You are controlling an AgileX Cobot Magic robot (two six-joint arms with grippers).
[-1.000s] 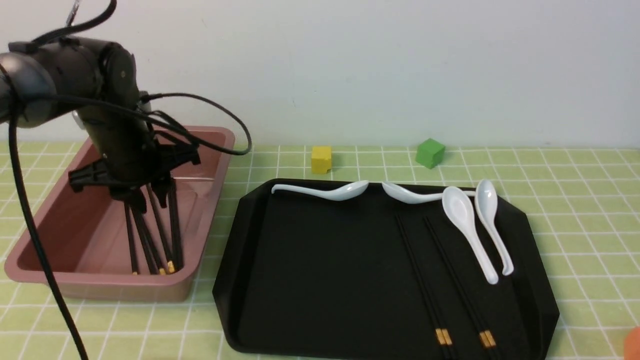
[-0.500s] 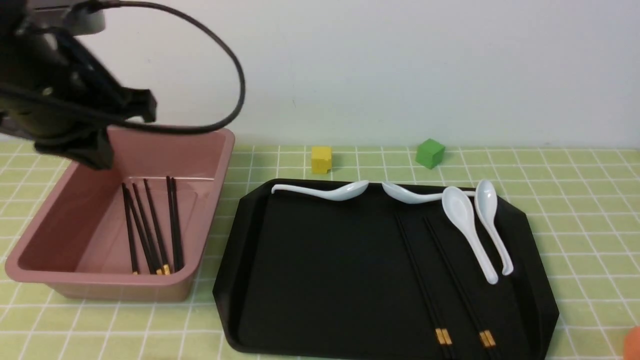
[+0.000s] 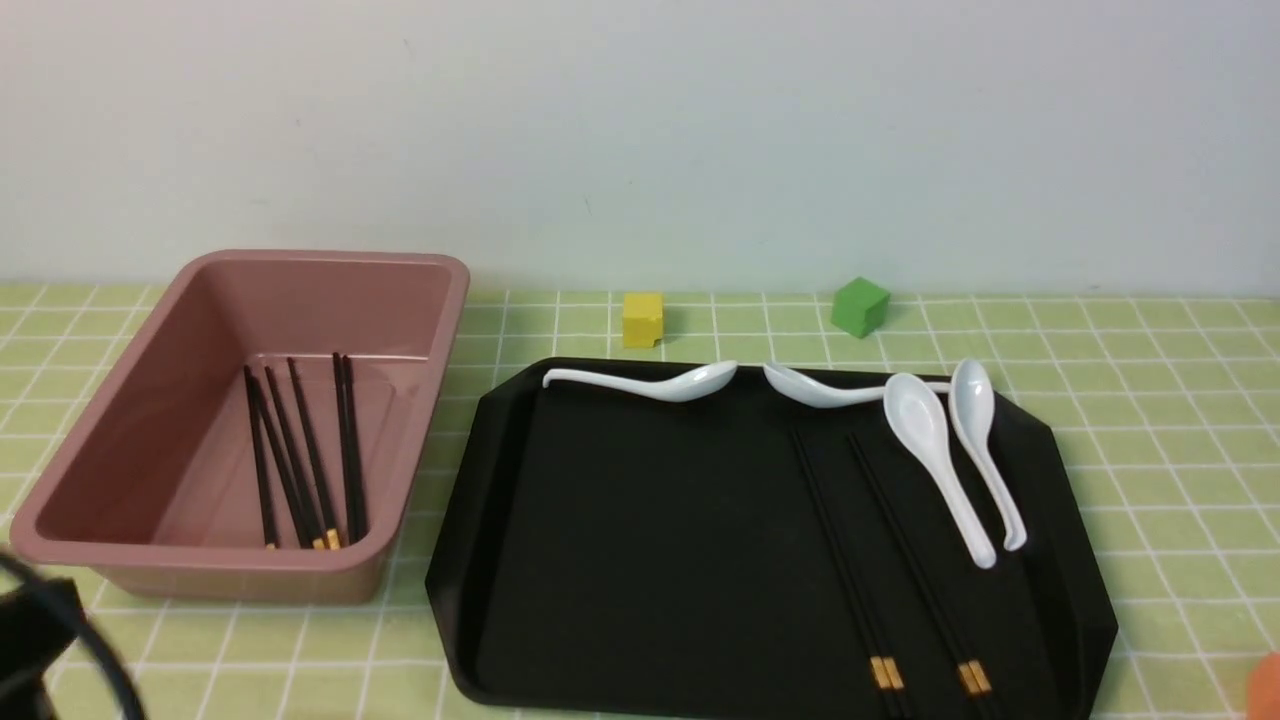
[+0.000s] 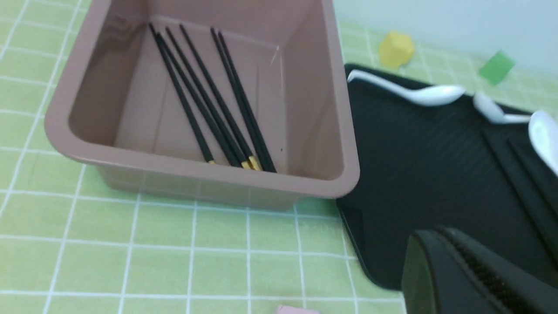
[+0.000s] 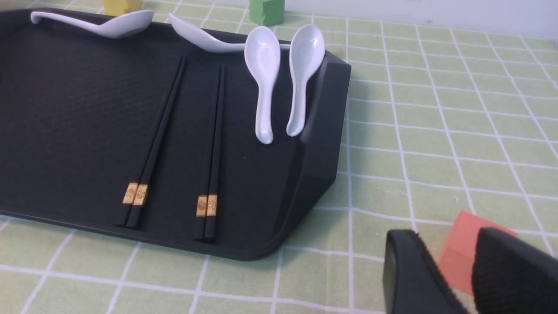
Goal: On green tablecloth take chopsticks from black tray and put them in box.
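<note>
Currently two pairs of chopsticks [image 3: 845,565] lie side by side on the right half of the black tray [image 3: 620,540], just beside white spoons [image 3: 935,460]. Others rest in the pink box [image 3: 120,430] to the left, on the green tablecloth [image 3: 1150,400]. The left gripper [image 4: 462,266] is closed and empty; the right gripper [image 5: 453,244] stands parted, holding nothing.

Green tablecloth [image 5: 436,109]: matt cloth, printed white grid. Black tray [image 5: 65,109]: plastic, finely ribbed floor, smoother rim with soft sheen. Box [image 4: 174,181]: smooth pink plastic, satin. Chopsticks [image 5: 158,135]: smooth, dull black; gold bands slightly shiny. White spoons [image 5: 263,65]: glossy, glazed look. Yellow cube [image 3: 642,318], green cube [image 3: 860,306]: matt.
</note>
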